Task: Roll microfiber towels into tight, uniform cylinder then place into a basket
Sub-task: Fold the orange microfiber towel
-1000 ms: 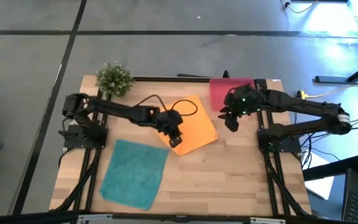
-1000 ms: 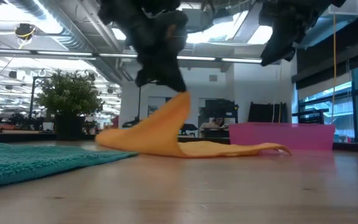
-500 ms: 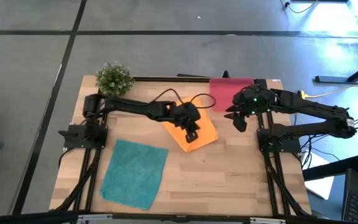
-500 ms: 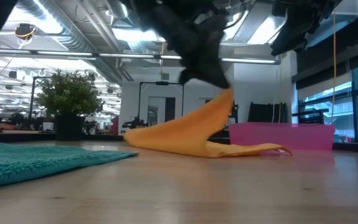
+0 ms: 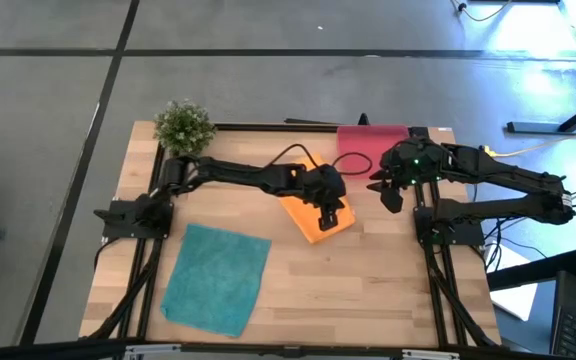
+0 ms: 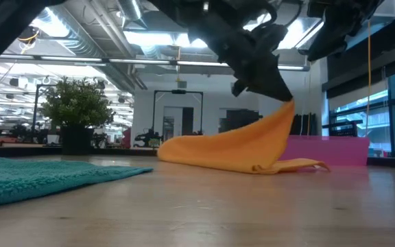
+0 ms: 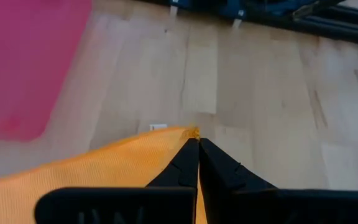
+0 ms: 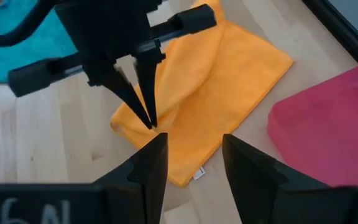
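Open-plan lab: ceiling ducts (image 6: 81, 27), glass walls.

Orange towel (image 5: 320, 212); teal towel (image 5: 215, 278); pinkish-red basket (image 5: 360, 146); green plant (image 5: 184, 126); pale wood table (image 5: 368, 280).

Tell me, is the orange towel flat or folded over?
Folded over. The left claw pinches one corner of the orange towel and holds it up over the rest.

The light wooden slatted table (image 5: 368, 290) carries a flat teal microfiber towel (image 5: 216, 279), a partly folded orange microfiber towel (image 5: 313, 222), a pinkish-red rectangular basket (image 5: 359, 146) and a small green potted plant (image 5: 183, 125).
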`<act>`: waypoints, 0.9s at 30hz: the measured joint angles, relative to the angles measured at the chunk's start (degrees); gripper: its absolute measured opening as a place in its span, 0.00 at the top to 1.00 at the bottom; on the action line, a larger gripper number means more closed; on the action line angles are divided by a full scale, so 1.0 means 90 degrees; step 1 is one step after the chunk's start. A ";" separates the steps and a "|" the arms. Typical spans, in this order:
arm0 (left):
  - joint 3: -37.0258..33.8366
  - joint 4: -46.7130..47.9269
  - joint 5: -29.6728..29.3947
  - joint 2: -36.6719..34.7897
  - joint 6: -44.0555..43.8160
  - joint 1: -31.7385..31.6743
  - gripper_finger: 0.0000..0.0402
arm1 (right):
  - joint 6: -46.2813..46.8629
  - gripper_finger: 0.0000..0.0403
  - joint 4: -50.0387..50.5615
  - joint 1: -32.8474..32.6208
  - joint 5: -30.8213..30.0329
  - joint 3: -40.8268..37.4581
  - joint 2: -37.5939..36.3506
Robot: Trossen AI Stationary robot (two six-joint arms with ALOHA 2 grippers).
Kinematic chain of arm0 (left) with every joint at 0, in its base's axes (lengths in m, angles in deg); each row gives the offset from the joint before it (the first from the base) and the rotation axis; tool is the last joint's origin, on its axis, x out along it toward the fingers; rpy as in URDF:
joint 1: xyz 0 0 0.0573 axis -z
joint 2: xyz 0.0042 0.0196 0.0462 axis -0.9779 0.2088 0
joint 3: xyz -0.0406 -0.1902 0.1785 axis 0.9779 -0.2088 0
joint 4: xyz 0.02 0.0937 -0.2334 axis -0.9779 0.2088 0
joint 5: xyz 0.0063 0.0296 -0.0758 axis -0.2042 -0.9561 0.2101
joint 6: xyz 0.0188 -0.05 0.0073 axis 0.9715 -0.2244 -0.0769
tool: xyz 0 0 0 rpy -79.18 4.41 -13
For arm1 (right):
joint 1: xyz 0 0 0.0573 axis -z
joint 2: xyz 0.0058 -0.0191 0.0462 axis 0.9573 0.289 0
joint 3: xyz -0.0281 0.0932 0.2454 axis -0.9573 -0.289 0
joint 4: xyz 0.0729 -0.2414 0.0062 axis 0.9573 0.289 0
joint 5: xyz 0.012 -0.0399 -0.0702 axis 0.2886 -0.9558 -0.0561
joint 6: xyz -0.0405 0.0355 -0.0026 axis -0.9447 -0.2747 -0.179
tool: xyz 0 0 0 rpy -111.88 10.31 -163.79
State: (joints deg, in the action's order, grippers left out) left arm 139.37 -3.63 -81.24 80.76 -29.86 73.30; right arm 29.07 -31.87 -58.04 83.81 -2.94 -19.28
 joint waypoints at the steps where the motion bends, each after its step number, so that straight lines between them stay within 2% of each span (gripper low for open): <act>1: 0.0010 -0.0063 0.0002 0.0019 0.0002 -0.0005 1.00 | 0.0008 0.62 0.0025 0.0000 0.0000 0.0000 -0.0005; 27: 0.0011 -0.0539 -0.0029 0.0290 0.0607 0.0012 1.00 | 0.0158 0.62 0.0026 -0.0002 -0.0005 -0.0002 -0.0015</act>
State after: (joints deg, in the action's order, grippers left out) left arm 139.47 -8.48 -81.50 83.38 -24.40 73.41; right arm 30.49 -31.63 -58.07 83.77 -2.96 -19.41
